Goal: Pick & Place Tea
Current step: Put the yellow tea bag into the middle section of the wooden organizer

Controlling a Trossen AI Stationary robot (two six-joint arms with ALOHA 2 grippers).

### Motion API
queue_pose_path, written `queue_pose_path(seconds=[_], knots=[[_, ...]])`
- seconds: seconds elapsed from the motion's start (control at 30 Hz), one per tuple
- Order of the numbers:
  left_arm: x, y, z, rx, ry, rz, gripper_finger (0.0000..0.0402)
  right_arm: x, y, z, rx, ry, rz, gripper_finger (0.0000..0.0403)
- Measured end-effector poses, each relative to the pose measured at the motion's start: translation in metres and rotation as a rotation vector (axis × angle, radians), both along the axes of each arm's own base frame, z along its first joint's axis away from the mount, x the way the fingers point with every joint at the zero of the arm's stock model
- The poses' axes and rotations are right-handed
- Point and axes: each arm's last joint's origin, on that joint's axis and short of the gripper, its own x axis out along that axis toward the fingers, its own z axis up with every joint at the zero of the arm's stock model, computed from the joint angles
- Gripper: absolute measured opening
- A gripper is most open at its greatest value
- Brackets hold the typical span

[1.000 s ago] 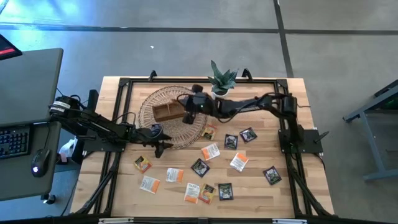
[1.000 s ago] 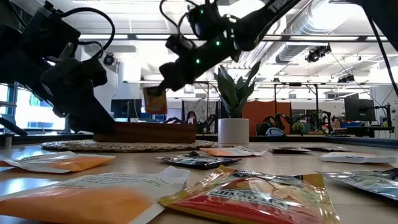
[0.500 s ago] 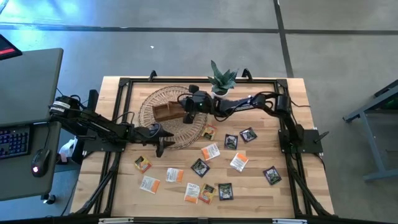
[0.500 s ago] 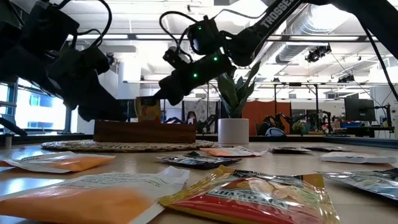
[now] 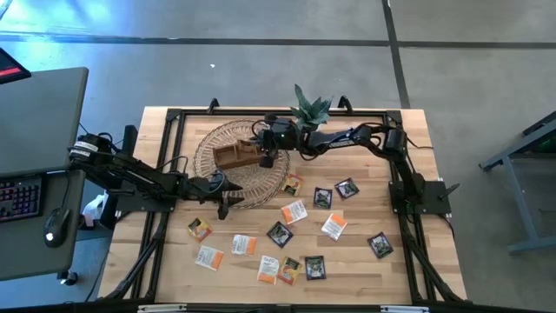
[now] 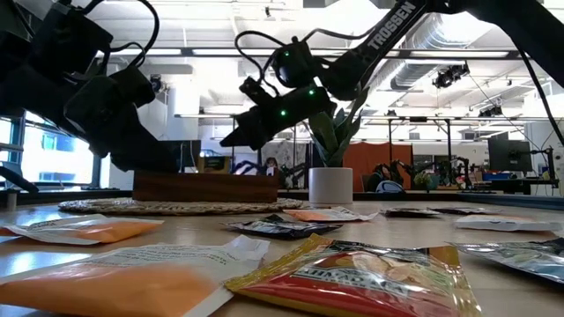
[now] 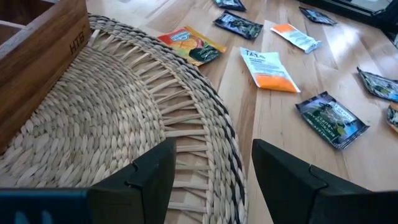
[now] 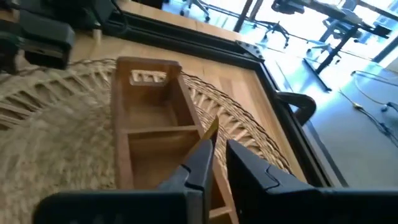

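Wooden slats of the table [image 5: 365, 261] carry a round woven mat [image 5: 208, 143], and on it sits the brown divided tray [image 5: 233, 155]. Right gripper [image 5: 266, 156] hangs over the near end of that tray, fingers [image 8: 198, 163] parted only a crack. An orange-edged tea sachet [image 8: 211, 128] shows just past the fingertips, standing on edge in the tray; whether the fingers are touching it or have let go, I cannot tell. Judging by this, the step in hand is the release into a compartment. To do it well, the fingers should open fully before the arm lifts, and the lift should be straight up so the sachet is not dragged out over the tray wall. Left gripper [image 7: 208, 171] waits low over the mat's rim with its fingers half open and empty. Loose sachets [image 5: 294, 211] lie scattered on the bare wood, well apart from the tray; the potted plant [image 5: 309, 111] stands just beside the right arm, so the retreat should steer clear of it.
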Motion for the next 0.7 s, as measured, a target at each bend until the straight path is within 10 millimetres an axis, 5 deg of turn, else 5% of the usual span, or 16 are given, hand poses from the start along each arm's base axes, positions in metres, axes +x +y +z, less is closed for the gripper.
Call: queue_pose_path(seconds=[0.37, 0.53, 0.7], knots=[[0.0, 0.0, 0.0, 0.0, 0.002, -0.001, 0.0209, 0.007, 0.02, 0.002, 0.007, -0.025, -0.047, 0.0113], [0.0, 0.0, 0.0, 0.0, 0.005, -0.001, 0.0209, 0.009, 0.051, 0.013, -0.055, 0.015, -0.132, 0.0111], [-0.001, 0.0, -0.001, 0.001, 0.017, -0.001, 0.0209, 0.002, 0.088, 0.046, -0.133, 0.033, -0.177, 0.0108]])
